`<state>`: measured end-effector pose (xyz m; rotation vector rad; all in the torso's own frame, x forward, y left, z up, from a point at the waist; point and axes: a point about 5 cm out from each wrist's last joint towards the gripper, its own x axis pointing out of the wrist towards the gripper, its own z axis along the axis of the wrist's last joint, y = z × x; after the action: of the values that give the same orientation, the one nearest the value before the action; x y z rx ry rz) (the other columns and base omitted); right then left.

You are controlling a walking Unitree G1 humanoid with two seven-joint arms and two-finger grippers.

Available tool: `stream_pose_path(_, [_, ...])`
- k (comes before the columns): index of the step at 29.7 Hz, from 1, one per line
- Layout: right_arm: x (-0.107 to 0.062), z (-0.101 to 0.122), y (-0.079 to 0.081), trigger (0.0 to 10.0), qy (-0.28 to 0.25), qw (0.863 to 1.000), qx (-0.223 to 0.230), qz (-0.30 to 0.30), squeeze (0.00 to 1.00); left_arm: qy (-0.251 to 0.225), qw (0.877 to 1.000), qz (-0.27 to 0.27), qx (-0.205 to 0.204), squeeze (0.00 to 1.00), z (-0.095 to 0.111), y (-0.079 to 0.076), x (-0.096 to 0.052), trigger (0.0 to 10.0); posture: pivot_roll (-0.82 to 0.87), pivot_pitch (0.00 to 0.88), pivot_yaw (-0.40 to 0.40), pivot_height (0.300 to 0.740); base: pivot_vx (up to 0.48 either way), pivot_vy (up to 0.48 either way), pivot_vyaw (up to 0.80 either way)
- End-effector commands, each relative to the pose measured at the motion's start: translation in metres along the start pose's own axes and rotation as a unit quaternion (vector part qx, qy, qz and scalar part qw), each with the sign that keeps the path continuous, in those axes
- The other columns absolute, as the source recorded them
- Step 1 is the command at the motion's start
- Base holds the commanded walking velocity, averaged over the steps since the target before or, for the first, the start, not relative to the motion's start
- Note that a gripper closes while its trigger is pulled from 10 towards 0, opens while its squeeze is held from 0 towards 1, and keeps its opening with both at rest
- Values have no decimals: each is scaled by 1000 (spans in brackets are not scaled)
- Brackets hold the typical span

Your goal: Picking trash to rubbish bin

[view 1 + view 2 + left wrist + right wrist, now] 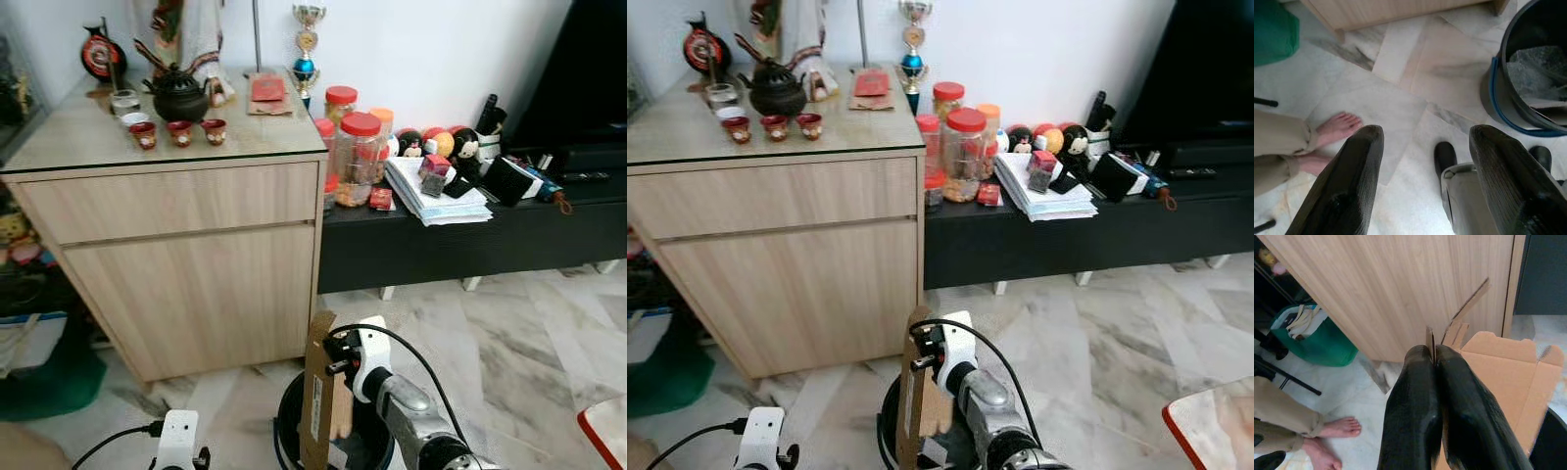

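Upright over the black rubbish bin (1528, 93) stands a flattened cardboard piece (319, 397), its edge pinched between the closed fingers of the right claw (1434, 363). Nearby, the left claw (1425, 161) hangs spread wide and empty above the marble floor (509, 343), beside a person's bare feet (1334, 128).

Brown cardboard (316, 392) over a black bin (1518, 73), blue band on it. Pale wood-grain cabinet (186, 264), grey-veined white floor (509, 343). Red-lidded jars (359, 157). Green bag (1312, 340), possibly cloth.
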<state>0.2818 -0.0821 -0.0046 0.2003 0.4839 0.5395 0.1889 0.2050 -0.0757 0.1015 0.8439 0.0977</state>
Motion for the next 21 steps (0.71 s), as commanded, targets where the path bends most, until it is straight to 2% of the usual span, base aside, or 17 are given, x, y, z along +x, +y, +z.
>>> stream_pose_path(1, [5,11,2,10000,-10,1000,-16,1,0,-1,1000,-5,-2,0,3,-3,1,10000,47,0,-49,740,0,0,0])
stream_pose_path(7, [10,20,4,10000,-16,1000,-25,-6,0,-4,1000,-6,-3,0,4,-4,1,10000,49,0,-52,740,0,0,0])
stream_pose_path(10, [12,25,6,10000,-22,999,-33,-12,0,-19,1000,-10,-8,0,10,-6,2,10000,53,0,-58,740,0,0,0])
stream_pose_path(15, [18,34,10,10000,-29,998,-48,-24,0,-78,996,-38,-7,0,41,-16,7,10000,65,0,-67,740,0,0,0])
stream_pose_path(18, [19,35,12,10000,-29,998,-54,-27,0,-91,995,-46,0,0,48,-19,7,10000,66,0,-67,740,0,0,0])
stream_pose_path(20, [22,42,14,10000,-37,997,-62,-41,0,-126,989,-73,9,0,69,-28,8,10000,72,0,-71,740,0,0,0])
stream_pose_path(21, [22,42,14,10000,-37,997,-62,-41,0,-126,989,-73,9,0,69,-28,8,10000,72,0,-71,740,0,0,0])
